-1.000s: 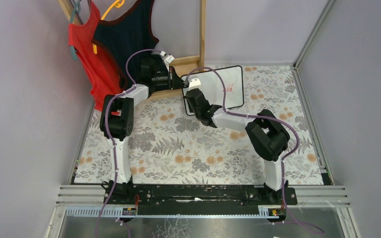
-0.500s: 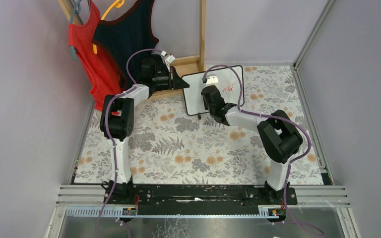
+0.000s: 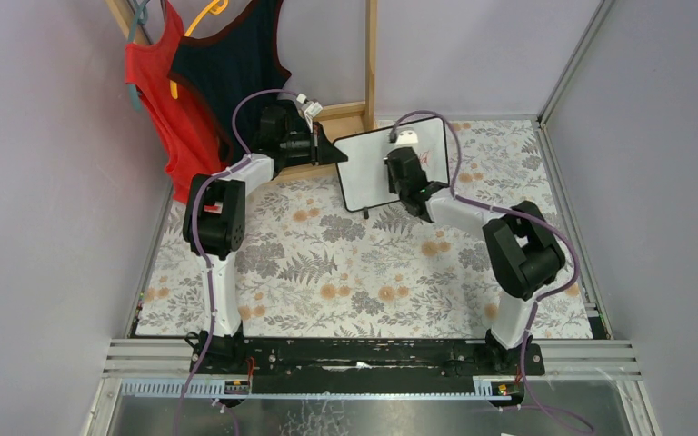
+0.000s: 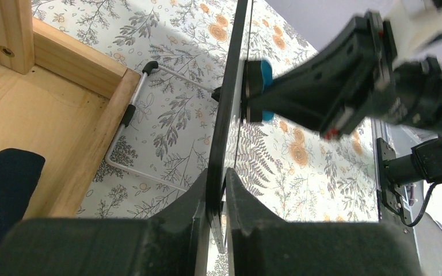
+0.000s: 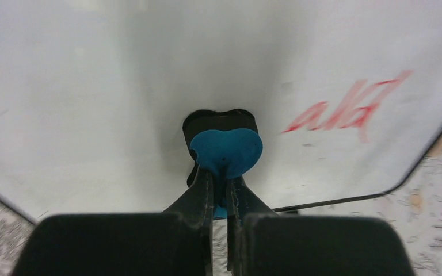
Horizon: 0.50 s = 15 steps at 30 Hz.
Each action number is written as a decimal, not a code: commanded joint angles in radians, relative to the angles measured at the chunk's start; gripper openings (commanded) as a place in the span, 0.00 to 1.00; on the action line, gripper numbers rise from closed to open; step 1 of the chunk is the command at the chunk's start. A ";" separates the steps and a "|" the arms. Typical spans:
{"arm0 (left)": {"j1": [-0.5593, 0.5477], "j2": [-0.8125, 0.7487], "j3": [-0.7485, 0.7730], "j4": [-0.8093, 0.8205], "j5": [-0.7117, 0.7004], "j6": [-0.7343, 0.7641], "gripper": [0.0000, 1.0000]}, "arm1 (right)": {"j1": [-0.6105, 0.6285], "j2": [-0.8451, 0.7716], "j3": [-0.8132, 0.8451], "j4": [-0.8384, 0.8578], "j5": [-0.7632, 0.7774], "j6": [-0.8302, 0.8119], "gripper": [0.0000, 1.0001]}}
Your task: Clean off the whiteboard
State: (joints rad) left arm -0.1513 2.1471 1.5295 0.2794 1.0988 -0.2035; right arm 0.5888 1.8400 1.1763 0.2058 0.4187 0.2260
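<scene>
On the whiteboard (image 3: 363, 177) face, toward its right edge, sits a smudgy red scrawl (image 5: 350, 109). It looks like a few looped letters, but I can't read it for certain, and no brand or label shows anywhere. The board stands upright at the far side of the floral-patterned table (image 3: 327, 263), its left edge just beside the wooden frame (image 4: 52, 109) and its thin wire foot (image 4: 128, 115) resting on the cloth behind it.

Over to the left gripper (image 4: 217, 181): the jaws are pinched narrow, one finger on each side of the board's black rim at its left edge.

Now the right gripper (image 5: 221, 175): the jaws are nearly together, clamping a blue eraser (image 5: 225, 150). The eraser's dark pad presses flat against the white face, left of the red scrawl and apart from it.
</scene>
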 commanded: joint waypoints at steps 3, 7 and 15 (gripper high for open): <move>-0.008 0.040 -0.051 -0.169 -0.036 0.082 0.00 | -0.190 -0.059 -0.019 0.038 0.061 -0.014 0.00; -0.007 0.038 -0.060 -0.176 -0.037 0.092 0.00 | -0.219 -0.068 -0.016 0.040 0.061 -0.041 0.00; -0.005 0.031 -0.055 -0.192 -0.044 0.108 0.00 | -0.223 -0.086 -0.006 0.044 0.002 -0.051 0.00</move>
State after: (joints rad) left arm -0.1562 2.1456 1.5234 0.2417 1.1000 -0.1818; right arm 0.3691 1.8023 1.1633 0.2146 0.4248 0.1921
